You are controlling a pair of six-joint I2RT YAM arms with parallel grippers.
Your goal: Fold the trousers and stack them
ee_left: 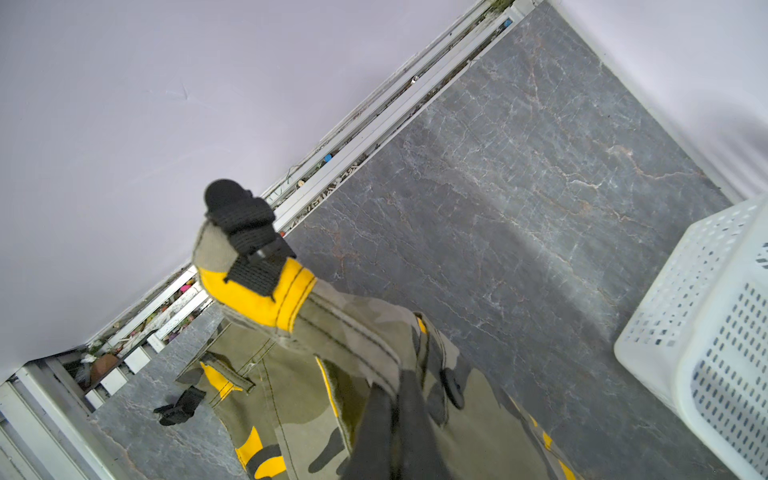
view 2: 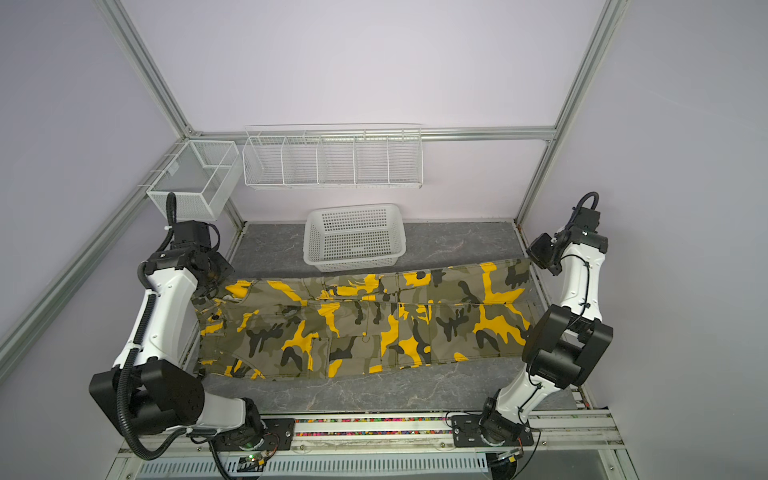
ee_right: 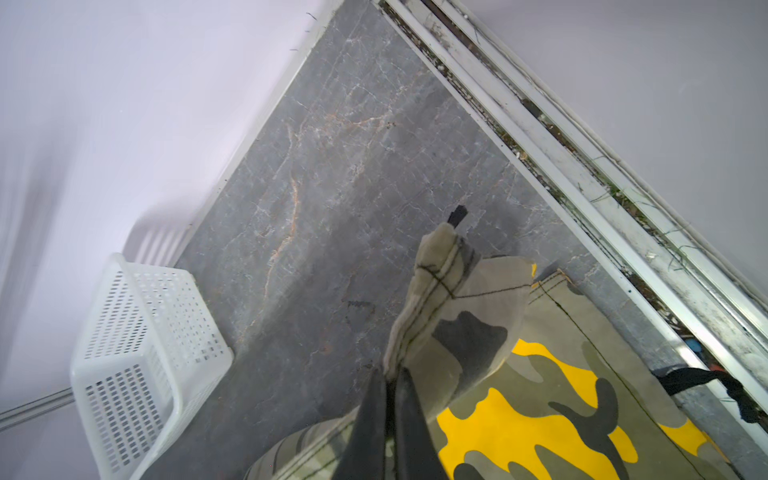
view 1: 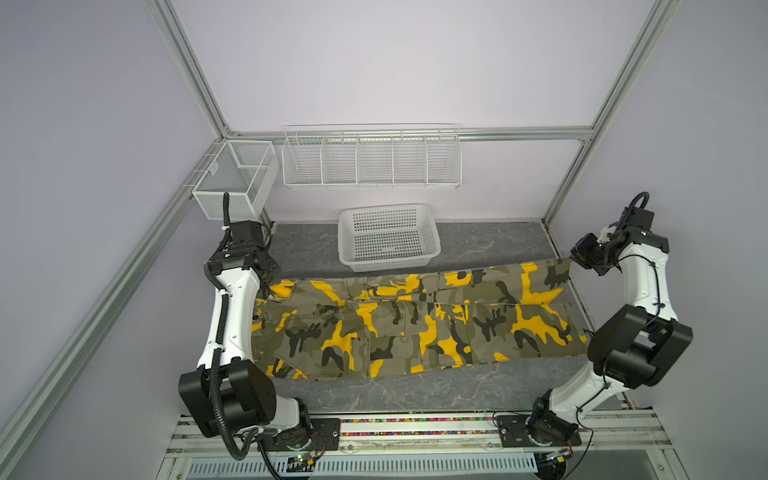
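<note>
Left gripper [ee_left: 395,401] pinches trousers [view 1: 415,324] at waist; legs run rightward.

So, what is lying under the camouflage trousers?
Around the trousers only the grey marbled table shows. The part beneath the cloth is covered, so anything there cannot be seen.

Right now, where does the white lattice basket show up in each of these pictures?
Top view: white lattice basket, centre rear, just behind the trousers.
Top view: basket, same spot.
Left wrist: basket wall, across bare tabletop from the pinched waistband.
Right wrist: basket corner, across tabletop from the pinched hem.
Shared landmark: the camouflage trousers.
</note>
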